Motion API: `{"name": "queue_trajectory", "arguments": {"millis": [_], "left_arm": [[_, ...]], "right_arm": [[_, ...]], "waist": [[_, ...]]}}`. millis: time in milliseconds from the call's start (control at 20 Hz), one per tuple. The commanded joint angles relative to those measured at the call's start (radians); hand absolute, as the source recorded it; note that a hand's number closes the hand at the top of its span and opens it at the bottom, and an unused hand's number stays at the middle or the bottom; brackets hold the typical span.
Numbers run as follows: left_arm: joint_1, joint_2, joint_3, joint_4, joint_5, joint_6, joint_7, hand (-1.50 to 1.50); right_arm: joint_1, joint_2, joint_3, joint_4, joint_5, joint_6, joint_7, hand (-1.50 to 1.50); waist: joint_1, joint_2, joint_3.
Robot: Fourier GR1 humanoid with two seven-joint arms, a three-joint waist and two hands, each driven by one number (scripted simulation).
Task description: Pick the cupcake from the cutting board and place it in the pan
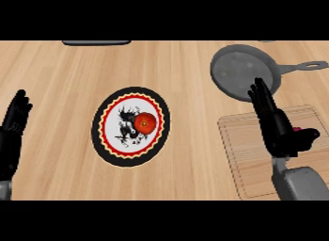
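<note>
Since the cutting board (247,150) lies just short of the pan (240,70), the carry looks brief, yet a low pass could strike the pan's rim. Left hand (14,115) rests open at the left edge. Right hand (275,124) stands over the board, fingers straight, grasping nothing; closing off-centre could tip the cupcake (296,129). Only a pink sliver of it shows beside the thumb. The forearm covers part of the board's near end.
</note>
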Motion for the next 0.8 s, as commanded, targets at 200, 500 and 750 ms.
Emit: {"name": "queue_trajectory", "arguments": {"millis": [200,500,750], "left_arm": [[-0.067,-0.168,-0.143,0.019,0.147,-0.129,0.069,0.0],[-0.03,-0.239,-0.205,0.052,0.247,-0.217,0.11,0.0],[-0.074,-0.228,-0.183,0.038,0.264,-0.223,0.176,0.0]], "right_arm": [[-0.177,-0.286,0.144,-0.02,0.161,0.358,-0.102,1.5],[-0.149,-0.461,0.061,0.058,0.376,0.253,-0.548,-1.5],[-0.144,-0.526,0.083,0.187,0.495,0.27,-0.791,-1.5]], "waist": [[0.028,0.017,-0.003],[0.012,0.015,0.006],[0.029,0.007,0.003]]}}
